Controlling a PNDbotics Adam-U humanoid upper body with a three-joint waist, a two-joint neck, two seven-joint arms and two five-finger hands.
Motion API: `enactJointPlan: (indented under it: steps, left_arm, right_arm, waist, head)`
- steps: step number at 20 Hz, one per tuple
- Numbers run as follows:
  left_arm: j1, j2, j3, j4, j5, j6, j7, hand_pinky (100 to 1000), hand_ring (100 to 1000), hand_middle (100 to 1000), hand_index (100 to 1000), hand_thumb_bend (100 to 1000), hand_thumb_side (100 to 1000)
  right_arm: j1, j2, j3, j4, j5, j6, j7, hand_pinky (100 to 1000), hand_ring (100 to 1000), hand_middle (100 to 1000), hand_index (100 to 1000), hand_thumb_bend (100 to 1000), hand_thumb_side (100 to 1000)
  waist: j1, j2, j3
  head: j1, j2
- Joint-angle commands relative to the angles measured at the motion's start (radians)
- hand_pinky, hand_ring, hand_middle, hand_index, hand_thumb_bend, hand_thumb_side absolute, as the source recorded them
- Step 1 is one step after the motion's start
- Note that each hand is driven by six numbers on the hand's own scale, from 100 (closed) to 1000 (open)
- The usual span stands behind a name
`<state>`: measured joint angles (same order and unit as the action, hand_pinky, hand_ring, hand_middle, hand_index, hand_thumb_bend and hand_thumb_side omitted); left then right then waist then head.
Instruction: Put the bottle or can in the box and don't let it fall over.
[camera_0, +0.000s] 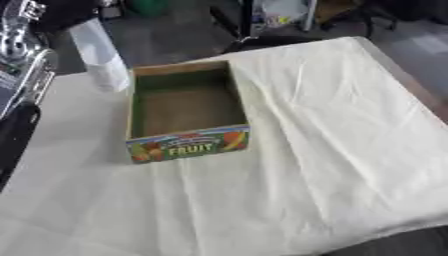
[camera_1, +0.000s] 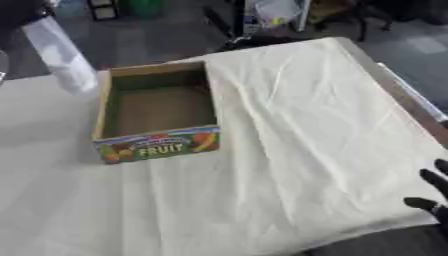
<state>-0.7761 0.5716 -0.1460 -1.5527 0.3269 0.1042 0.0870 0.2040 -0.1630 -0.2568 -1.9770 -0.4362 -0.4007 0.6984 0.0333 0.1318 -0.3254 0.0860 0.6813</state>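
the box carries the one readable word: "fruit", in large yellowish letters on its near outer wall, among pictures of coloured fruit. a smaller line of print above that word is too blurred to read.

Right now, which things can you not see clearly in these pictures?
- Left hand: cut off by the top left corner, right eye view; its grip on the bottle is hidden.
- Bottle: blurred; cap and contents unclear.
- Right hand: only dark fingertips, cut by the right edge.
- Box: small print above "FRUIT" is unreadable.
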Motion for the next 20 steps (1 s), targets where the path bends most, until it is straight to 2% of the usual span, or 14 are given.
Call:
enactJointPlan:
  steps: [1,7,10,12,14,15,17,18,19,20]
  left_arm:
    - [-0.038,-0.015,-0.017,0.047,0.015,-0.007,-0.027,678,452,100,342,152,100]
    - [-0.061,-0.067,-0.04,0.17,0.049,-0.056,-0.087,690,456,100,347,158,100]
    - [-0.058,-0.078,-0.051,0.214,0.04,-0.06,-0.112,707,489,100,373,187,100]
    - [-0.053,-0.084,-0.056,0.239,0.022,-0.06,-0.128,728,537,120,403,280,100]
    - [-0.046,-0.084,-0.061,0.255,-0.005,-0.064,-0.15,753,609,178,462,383,100]
    - [-0.042,-0.083,-0.063,0.259,-0.025,-0.067,-0.163,788,726,279,554,510,100]
    - [-0.033,-0.079,-0.064,0.264,-0.07,-0.074,-0.185,817,821,396,664,644,232]
    - [-0.028,-0.077,-0.063,0.265,-0.091,-0.077,-0.193,817,821,396,664,644,232]
    - [-0.021,-0.075,-0.062,0.264,-0.109,-0.08,-0.199,837,872,462,715,717,303]
    - [-0.015,-0.073,-0.06,0.264,-0.122,-0.082,-0.202,851,901,495,743,753,334]
  right_arm:
    - [-0.005,-0.006,0.005,-0.023,-0.004,0.004,0.008,792,1000,1000,1000,100,470]
    - [-0.012,0.003,0.012,-0.023,-0.002,0.012,0.02,792,1000,1000,1000,100,471]
    - [-0.014,0.005,0.011,-0.023,0.001,0.016,0.019,792,1000,1000,1000,100,470]
    - [-0.016,0.007,0.011,-0.023,0.002,0.019,0.019,792,1000,1000,1000,100,470]
    - [-0.017,0.008,0.01,-0.023,0.004,0.02,0.018,792,1000,1000,1000,100,470]
    - [-0.016,0.009,0.009,-0.023,0.006,0.021,0.018,792,1000,1000,1000,100,470]
    - [-0.016,0.011,0.007,-0.023,0.008,0.021,0.016,792,1000,1000,1000,100,470]
    - [-0.016,0.011,0.007,-0.023,0.009,0.021,0.015,792,1000,1000,1000,100,470]
    - [-0.016,0.012,0.006,-0.023,0.009,0.02,0.014,792,1000,1000,1000,100,470]
    - [-0.015,0.012,0.005,-0.023,0.009,0.02,0.013,792,1000,1000,1000,100,470]
  waist:
    - [-0.004,-0.004,-0.009]
    - [-0.003,0.006,-0.039]
    - [0.0,0.008,-0.046]
    - [0.001,0.009,-0.048]
    - [0.002,0.009,-0.048]
    - [0.002,0.009,-0.047]
    - [0.002,0.009,-0.046]
    - [0.002,0.009,-0.045]
    - [0.002,0.01,-0.044]
    - [0.002,0.01,-0.042]
  head:
    - [0.006,-0.018]
    - [0.01,-0.026]
    - [0.009,-0.025]
    - [0.006,-0.027]
    - [0.003,-0.026]
    - [0.001,-0.026]
    - [-0.002,-0.026]
    - [-0.003,-0.025]
    - [-0.005,-0.025]
    - [-0.007,-0.025]
